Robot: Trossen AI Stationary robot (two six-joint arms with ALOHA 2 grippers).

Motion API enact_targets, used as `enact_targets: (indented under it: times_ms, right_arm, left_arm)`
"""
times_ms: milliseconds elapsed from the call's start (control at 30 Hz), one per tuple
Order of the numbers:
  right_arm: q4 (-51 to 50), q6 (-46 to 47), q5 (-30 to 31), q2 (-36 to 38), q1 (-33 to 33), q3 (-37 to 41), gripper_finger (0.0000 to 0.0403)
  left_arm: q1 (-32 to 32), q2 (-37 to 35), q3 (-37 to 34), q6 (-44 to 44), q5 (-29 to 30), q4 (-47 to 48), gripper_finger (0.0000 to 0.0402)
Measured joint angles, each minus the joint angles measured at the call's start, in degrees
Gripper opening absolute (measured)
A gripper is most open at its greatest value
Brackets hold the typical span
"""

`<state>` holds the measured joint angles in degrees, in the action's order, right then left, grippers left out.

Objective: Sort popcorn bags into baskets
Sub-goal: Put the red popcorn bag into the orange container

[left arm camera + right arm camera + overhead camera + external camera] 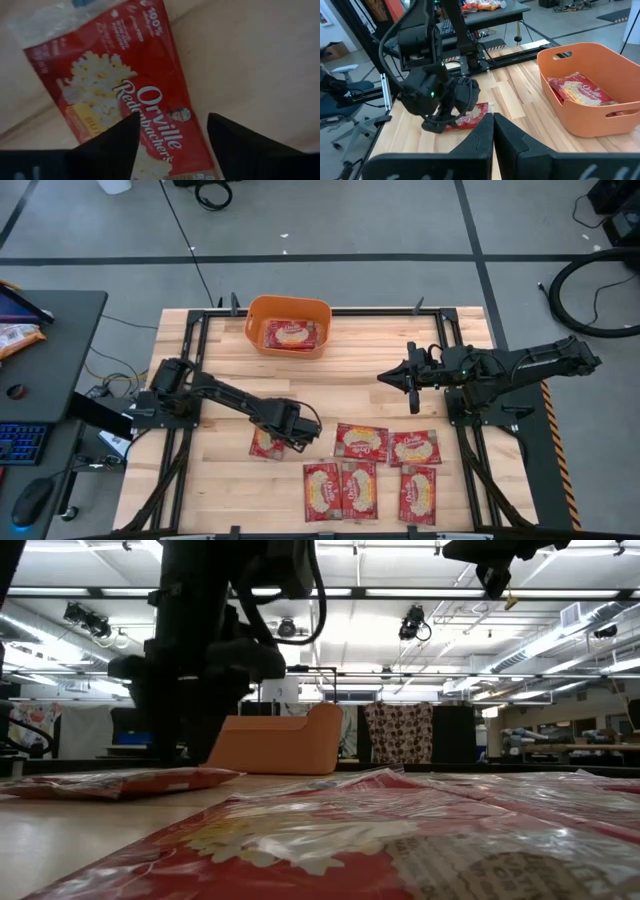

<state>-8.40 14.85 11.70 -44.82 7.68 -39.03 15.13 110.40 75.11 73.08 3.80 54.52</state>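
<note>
An orange basket [289, 310] stands at the table's far middle with red popcorn bags [290, 335] lying in it; it also shows in the right wrist view [580, 120]. One red popcorn bag [264, 445] lies flat on the table left of middle. My left gripper [281, 436] is open just over this bag [125, 85]; its fingers [117, 142] point down, one over the bag's middle and one near its long edge. Several more bags [361, 442] lie flat at the near middle. My right gripper [493, 125] is shut and empty, raised over the table's right middle [392, 377].
Black frame rails [195, 345] run along the table's sides and far edge. A dark side desk [55, 350] at the left holds an orange-and-white packet [15, 337]. Bare wood [360, 385] lies between the basket and the near bags.
</note>
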Motion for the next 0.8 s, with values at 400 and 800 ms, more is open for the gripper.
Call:
enact_targets:
  times_ms: [400,800]
  right_arm:
    - [0.2,0.2,0.0,0.0,0.0,0.0,0.0016]
    - [0.2,0.2,0.0,0.0,0.0,0.0,0.0016]
  left_arm:
    - [1.7,3.8,0.2,-1.4,0.4,1.2,0.0226]
    - [2.5,3.1,0.1,-5.2,1.1,2.0,0.0017]
